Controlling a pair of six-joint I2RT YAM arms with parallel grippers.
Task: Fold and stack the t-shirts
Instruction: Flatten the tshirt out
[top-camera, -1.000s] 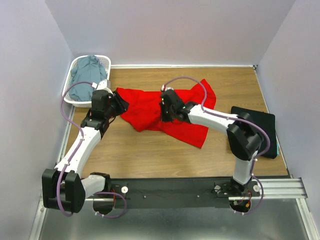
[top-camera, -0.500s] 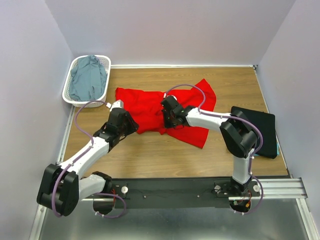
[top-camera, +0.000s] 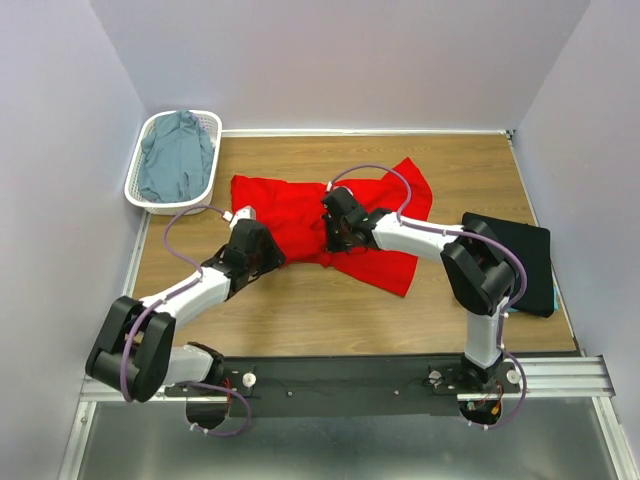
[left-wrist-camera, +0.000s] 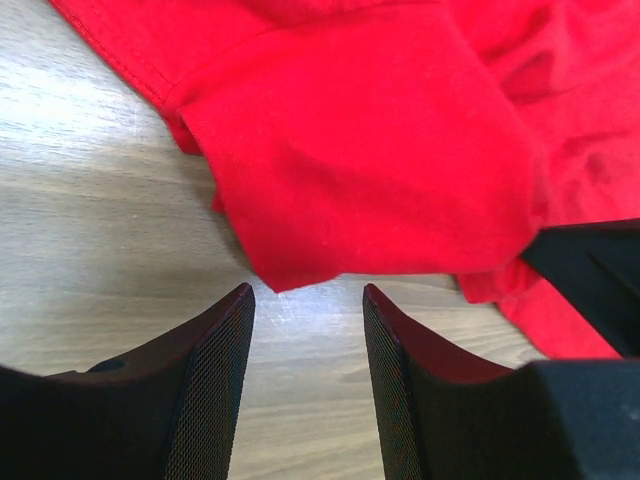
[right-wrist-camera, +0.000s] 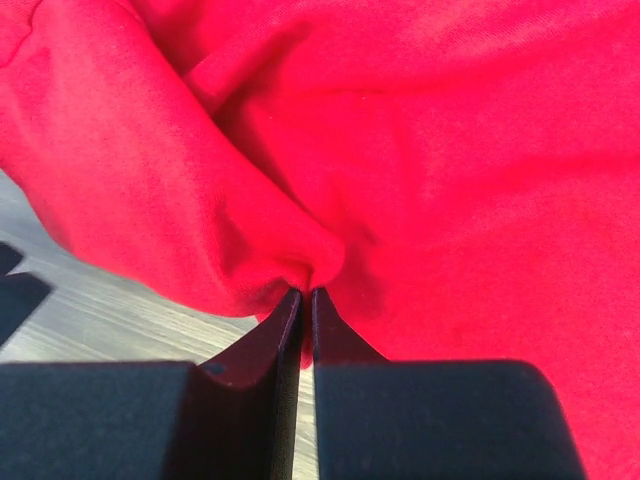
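Top external: red shirt (top-camera: 300, 215) lies crumpled and unfolded at frame centre on the table (top-camera: 300, 310). Black shirt (top-camera: 515, 262) lies flat at the right edge. Grey-blue shirt (top-camera: 175, 160) sits in the basket (top-camera: 215, 122), upper left.

Right gripper (top-camera: 336, 236): jaws almost together, pinching a small pucker of red cloth at the very tips (right wrist view). Left gripper (left-wrist-camera: 306, 295): jaws wide apart, nothing between them, over bare wood just short of a rounded lobe of the red shirt.

Risks, as I judge them:
- The right pinch is shallow, so a pull could slip it free.
- The lobe ahead of the left jaws looks doubled over. Closing there may take two layers, or none if the approach falls short.
- A lift from these two close points would bunch the shirt, not spread it.

Obstacles: the right arm's dark body shows at the lower right of the left wrist view, and both wrists crowd the same patch. Basket and black shirt are well apart from it.
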